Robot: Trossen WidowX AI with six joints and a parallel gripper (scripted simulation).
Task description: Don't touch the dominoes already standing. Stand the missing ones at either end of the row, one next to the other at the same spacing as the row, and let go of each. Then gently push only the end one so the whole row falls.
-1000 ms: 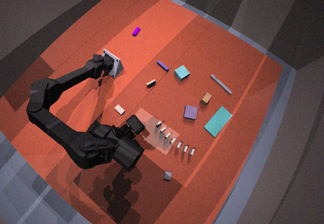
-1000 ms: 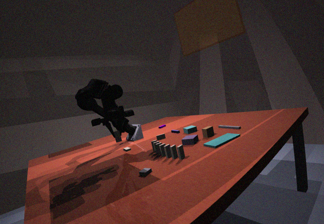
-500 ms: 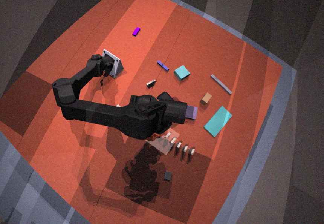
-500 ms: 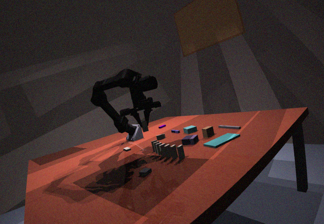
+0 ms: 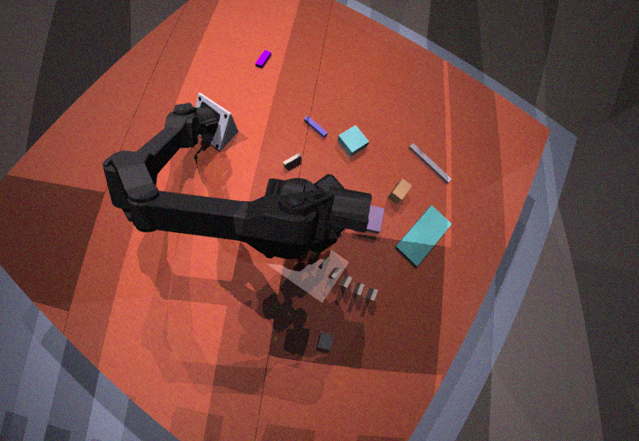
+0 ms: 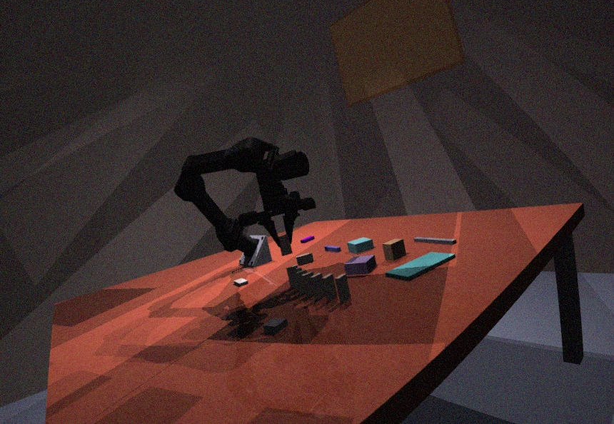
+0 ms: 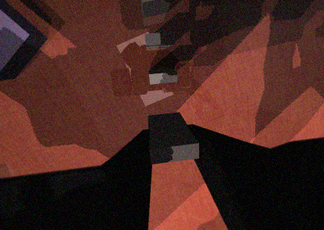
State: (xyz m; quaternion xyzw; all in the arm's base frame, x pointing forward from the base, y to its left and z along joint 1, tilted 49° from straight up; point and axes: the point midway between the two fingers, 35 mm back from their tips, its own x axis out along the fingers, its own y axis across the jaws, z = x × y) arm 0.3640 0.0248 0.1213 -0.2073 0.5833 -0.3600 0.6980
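Note:
My gripper (image 6: 284, 241) (image 7: 168, 133) is shut on a dark domino (image 6: 285, 249) (image 7: 185, 153), held upright above the table near the row's left end in the exterior view. In the top view the arm hides the fingertips and held domino. The row of several standing dominoes (image 5: 359, 288) (image 6: 328, 286) (image 7: 155, 78) runs away from the gripper; its near part is hidden by the arm in the top view. A pale domino (image 5: 292, 161) (image 6: 304, 259) rests on its long edge beyond the row. The gap before the row's rightmost domino (image 6: 343, 288) looks wider in the exterior view.
A purple block (image 5: 376, 219) (image 6: 360, 264), cyan block (image 5: 353, 139) (image 6: 360, 245), tan block (image 5: 400, 191) (image 6: 393, 249) and teal slab (image 5: 423, 235) (image 6: 420, 265) lie beyond the row. A dark grey block (image 5: 325, 342) (image 6: 275, 326) lies nearer. A small white block (image 6: 240, 282) lies left.

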